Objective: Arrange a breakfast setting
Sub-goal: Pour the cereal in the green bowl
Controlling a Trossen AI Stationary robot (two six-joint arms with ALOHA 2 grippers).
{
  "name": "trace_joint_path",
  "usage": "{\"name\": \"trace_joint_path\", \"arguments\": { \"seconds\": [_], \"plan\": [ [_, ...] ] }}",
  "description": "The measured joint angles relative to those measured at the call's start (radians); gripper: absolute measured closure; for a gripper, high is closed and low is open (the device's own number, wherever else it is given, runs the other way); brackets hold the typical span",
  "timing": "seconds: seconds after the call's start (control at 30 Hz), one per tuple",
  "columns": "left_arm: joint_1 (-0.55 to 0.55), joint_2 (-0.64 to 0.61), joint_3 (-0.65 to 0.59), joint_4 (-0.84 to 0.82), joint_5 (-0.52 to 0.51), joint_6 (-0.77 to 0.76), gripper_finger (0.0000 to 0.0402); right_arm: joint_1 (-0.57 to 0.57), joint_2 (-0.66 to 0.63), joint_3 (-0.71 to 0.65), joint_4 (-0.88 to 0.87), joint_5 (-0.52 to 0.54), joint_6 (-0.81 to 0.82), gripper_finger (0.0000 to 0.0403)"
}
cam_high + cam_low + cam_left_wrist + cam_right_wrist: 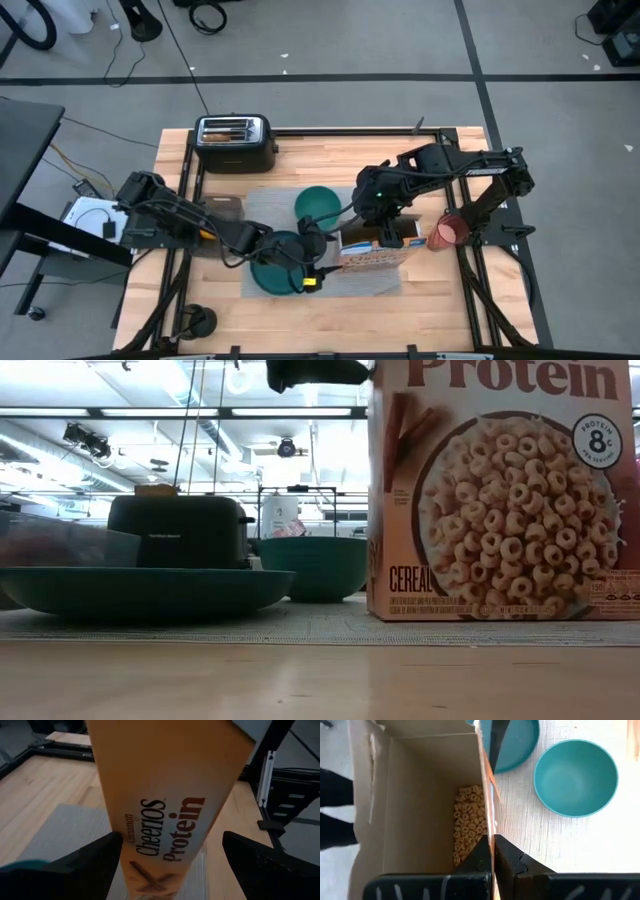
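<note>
Pinching the cereal box (420, 795) wall, right pincer (492, 857) sits beside the bowl (576, 777); left pincer (170, 865) gapes

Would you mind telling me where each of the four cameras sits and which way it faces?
High view: above the table, straight down; both arms, cereal box, toaster.
Low view: table height, level; plate, bowl, box; one dark arm part above.
Left wrist view: behind the open left gripper, facing the box's narrow side.
Right wrist view: above the box, looking down; right gripper shut on its wall.
The cereal box shows in all four views.
</note>
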Motion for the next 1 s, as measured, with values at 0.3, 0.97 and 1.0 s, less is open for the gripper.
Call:
{"name": "trace_joint_path", "arguments": {
  "seconds": [0.3, 0.97, 1.0],
  "plan": [
    [0.037, 0.039, 0.0, 0.035, -0.006, 0.082, 0.0049, 0.007, -0.001, 0.0, -0.004, -0.033, -0.041, 0.0394],
    [0.009, 0.004, 0.0, 0.069, 0.002, 0.118, 0.0049, 0.056, 0.001, 0.0, 0.024, 0.062, 0.04, 0.0394],
    [0.006, 0.004, 0.0, 0.072, 0.002, 0.12, 0.0049, 0.052, 0.001, 0.0, 0.022, 0.062, 0.054, 0.0394]
  ]
}}
